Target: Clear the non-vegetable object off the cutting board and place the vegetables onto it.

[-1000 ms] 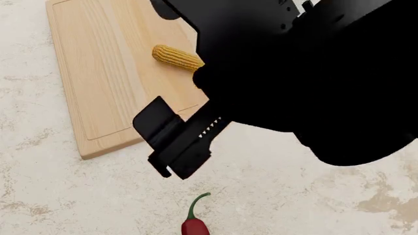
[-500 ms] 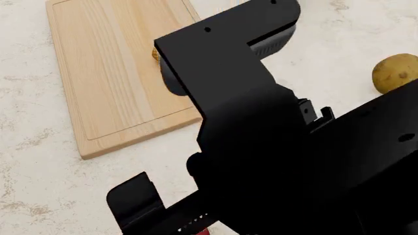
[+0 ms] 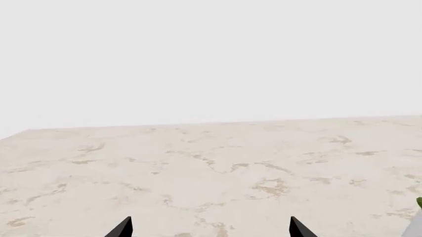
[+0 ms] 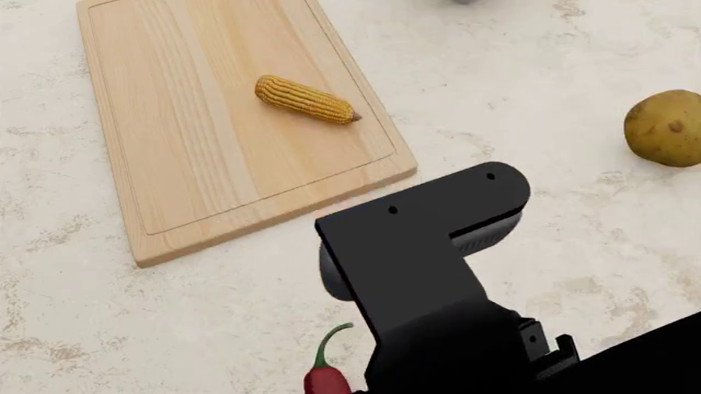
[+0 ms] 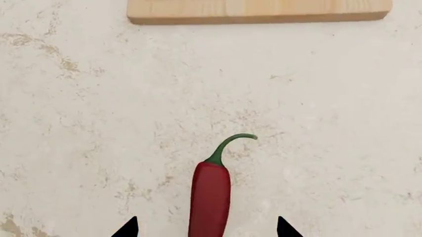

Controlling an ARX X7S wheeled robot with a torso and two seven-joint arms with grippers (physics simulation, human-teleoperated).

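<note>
The right arm has dropped toward six o'clock; its open right pincer [image 5: 205, 228] straddles the chilli [image 5: 211, 197]—descend centred before closing.

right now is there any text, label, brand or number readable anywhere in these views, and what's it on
None: no readable text, label, brand, number or sign in any view.
The cutting board shows only wood grain.
The corn cob, the chilli and the potato-like lump carry no stickers or marks.
The black arm housing shows only small screw holes, no lettering.
The stone-patterned countertop is unmarked.
</note>
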